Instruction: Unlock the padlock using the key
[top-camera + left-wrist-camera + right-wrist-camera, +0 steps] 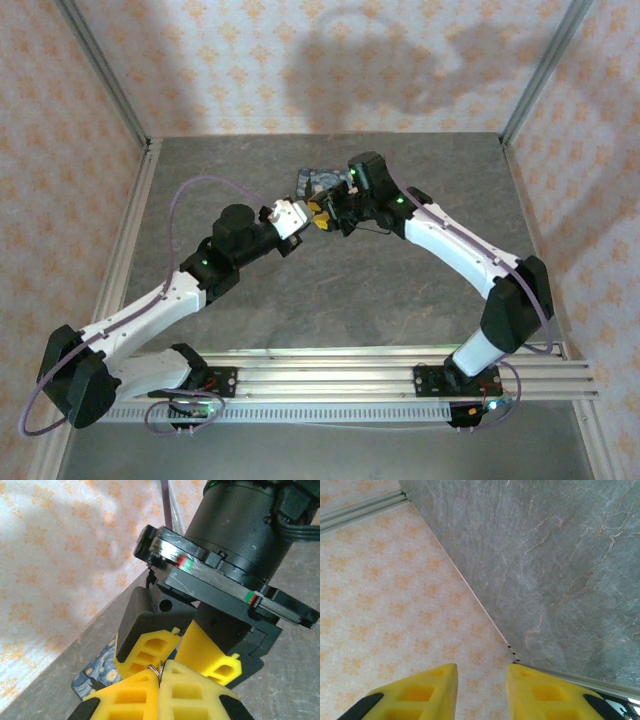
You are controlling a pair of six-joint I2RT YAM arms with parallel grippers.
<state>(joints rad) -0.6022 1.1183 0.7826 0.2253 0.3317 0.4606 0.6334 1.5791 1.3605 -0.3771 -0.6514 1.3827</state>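
- The left hand point(161, 676) is pressed together, pinching a small metal ring point(154, 669); I can't tell which way it points.
- The right hand point(482, 672) is spread, tips close to the left's.

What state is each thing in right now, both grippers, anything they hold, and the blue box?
Left gripper: fingers shut, pinching a small metal ring at their tips.
Right gripper: fingers apart, nothing visible between them.
Small metal ring: clamped in the seam between the left fingers.
Blue box: lying flat on the table, not gripped.
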